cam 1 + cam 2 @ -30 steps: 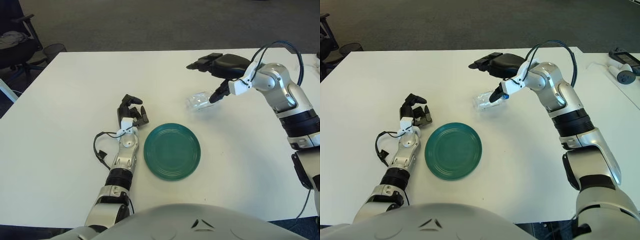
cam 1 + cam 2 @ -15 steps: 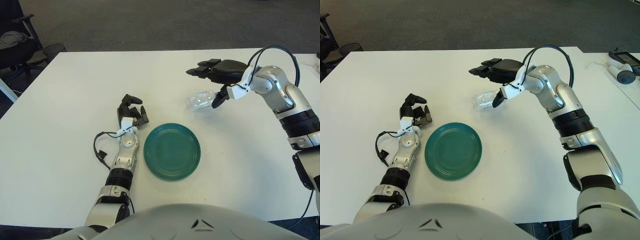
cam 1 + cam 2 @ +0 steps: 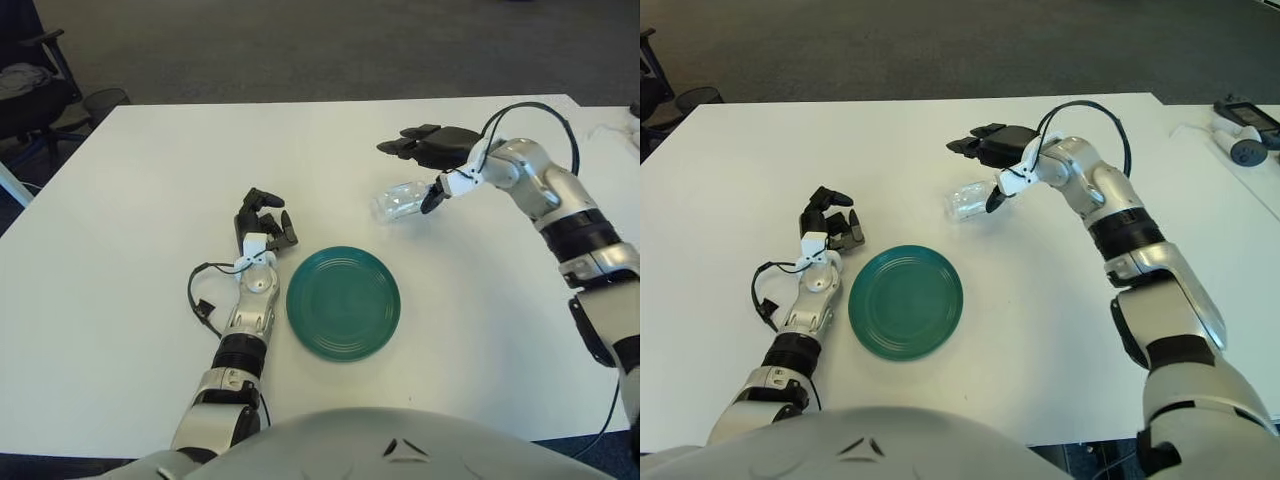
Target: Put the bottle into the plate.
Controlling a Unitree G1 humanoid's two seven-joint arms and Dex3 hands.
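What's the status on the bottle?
Right hand open over the bottle, no grasp. Bottle lying beyond the plate. Left hand idle beside plate.

A white table [image 3: 120, 250] stands on dark carpet [image 3: 300, 50], a chair [image 3: 30, 90] beside it.

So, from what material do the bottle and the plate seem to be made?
The bottle looks like clear, thin plastic: the white table shows through it. The plate is opaque teal with a smooth finish and faint concentric rings, likely plastic or glazed ceramic; the pictures cannot settle which.
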